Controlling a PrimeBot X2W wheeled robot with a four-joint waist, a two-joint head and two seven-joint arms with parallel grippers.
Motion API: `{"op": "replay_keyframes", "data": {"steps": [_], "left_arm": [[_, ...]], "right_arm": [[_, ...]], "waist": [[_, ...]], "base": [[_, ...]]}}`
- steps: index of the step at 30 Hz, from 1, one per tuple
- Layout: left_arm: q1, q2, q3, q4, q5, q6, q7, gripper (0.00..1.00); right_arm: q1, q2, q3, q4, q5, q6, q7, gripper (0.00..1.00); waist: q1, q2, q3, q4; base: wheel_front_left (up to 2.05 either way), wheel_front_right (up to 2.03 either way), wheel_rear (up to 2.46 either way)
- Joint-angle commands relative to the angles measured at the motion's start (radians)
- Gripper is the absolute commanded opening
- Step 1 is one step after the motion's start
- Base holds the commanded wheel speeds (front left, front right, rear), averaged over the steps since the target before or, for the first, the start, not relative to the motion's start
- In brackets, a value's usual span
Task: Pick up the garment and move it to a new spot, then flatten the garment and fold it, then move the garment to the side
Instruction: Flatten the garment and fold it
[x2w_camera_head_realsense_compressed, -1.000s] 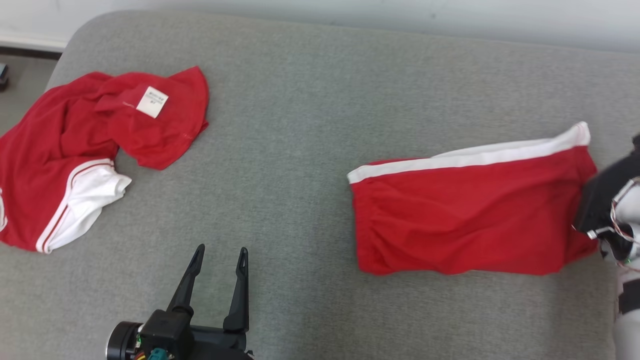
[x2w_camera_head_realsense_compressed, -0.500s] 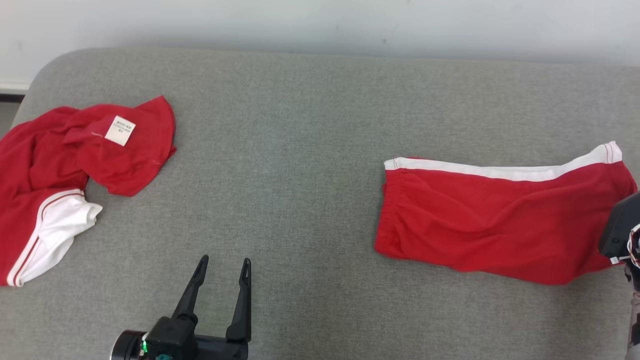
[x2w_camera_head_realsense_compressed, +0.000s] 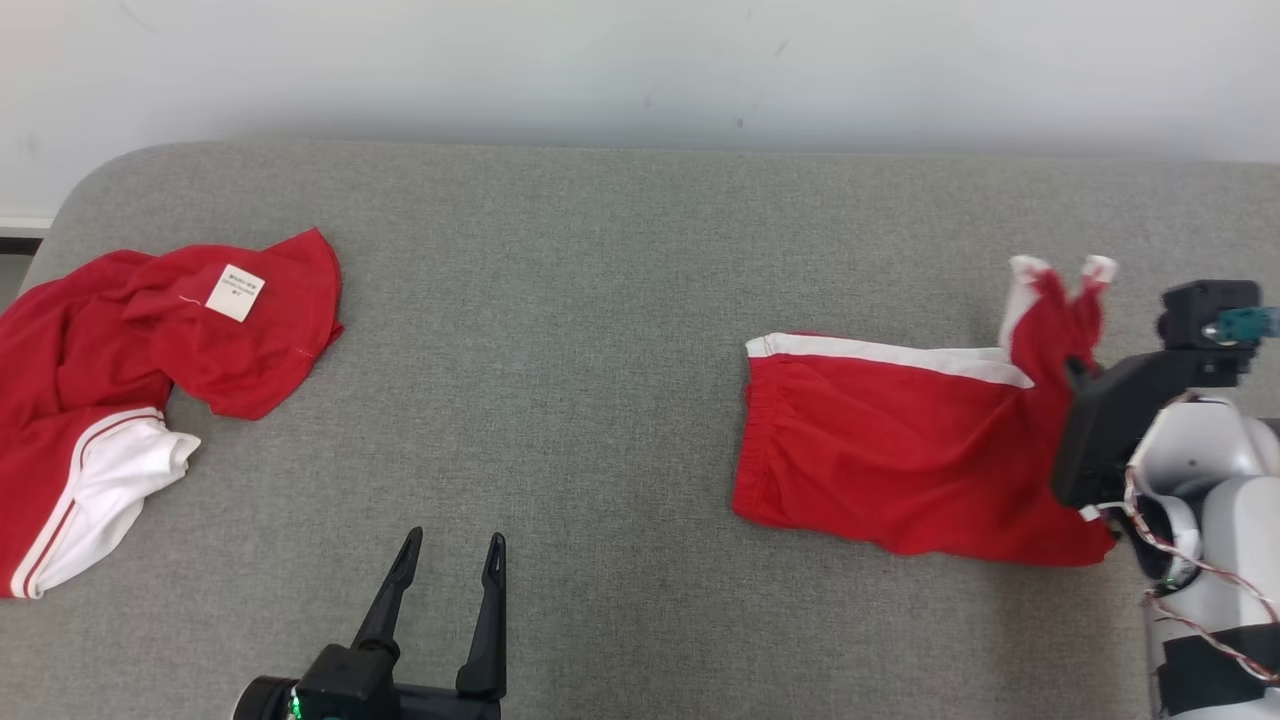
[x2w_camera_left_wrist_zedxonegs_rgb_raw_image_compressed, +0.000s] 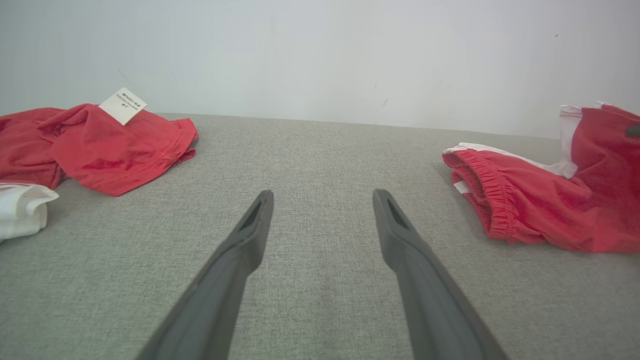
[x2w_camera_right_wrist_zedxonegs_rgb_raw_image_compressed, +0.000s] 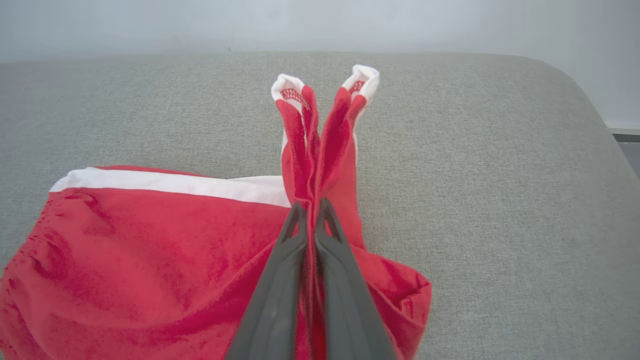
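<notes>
Right gripper (x2w_camera_right_wrist_zedxonegs_rgb_raw_image_compressed: 311, 207) is clamped hard on the leg end of the red shorts (x2w_camera_head_realsense_compressed: 880, 450). Two white-edged hem corners (x2w_camera_right_wrist_zedxonegs_rgb_raw_image_compressed: 325, 80) stick up past the fingertips, so it's pinching a bunched pleat, not a flat edge. That end is raised off the grey surface (x2w_camera_head_realsense_compressed: 600, 300). The waistband (x2w_camera_head_realsense_compressed: 755, 430) end lies flat on it, on the right half. Left gripper (x2w_camera_head_realsense_compressed: 455, 540) is wide open and empty, hovering low over bare surface near the front, well apart from the shorts

The shorts look only partly folded, so I read this as folding the leg end over toward the waistband. Risks from here:
- Single pinch at one end. Lift higher and the layers hang and splay, and the fold is gone. Cause: no second hold on the waistband side
- Drag instead of lift, and the waistband catches on the textured cover, so the cloth stretches or rucks up
- Can't tell how many layers sit between the fingers. If the bottom layer isn't caught, it peels off and trails
- The shorts are already near the right end of the surface, so pushing further right could spill cloth over the rounded edge
- The red shirt (x2w_camera_head_realsense_compressed: 100, 340) with white tag (x2w_camera_head_realsense_compressed: 235, 292) is heaped at far left, clear for now, so keep the drop spot away from it
</notes>
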Motion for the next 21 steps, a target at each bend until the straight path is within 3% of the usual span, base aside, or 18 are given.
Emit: {"op": "replay_keyframes", "data": {"steps": [1,9,21], "left_arm": [[0.003,-0.002,0.005,0.003,-0.014,0.001,-0.004,1.0],[-0.003,-0.006,0.012,0.01,-0.018,0.0,-0.004,1.0],[-0.001,-0.008,0.016,0.013,-0.025,-0.004,-0.004,1.0]], "right_arm": [[0.013,0.008,0.039,-0.021,0.027,-0.003,0.009,0.0],[-0.027,0.053,0.175,0.008,0.076,-0.003,-0.005,0.0],[-0.079,0.141,0.239,0.145,0.066,-0.003,-0.095,0.0]], "waist": [[0.0001,0.0,0.0,0.003],[0.0001,0.0,0.002,0.025],[0.0001,0.0,0.012,0.052]], "base": [[0.0,0.0,0.0],[0.0,0.0,0.0],[0.0,0.0,0.0]]}}
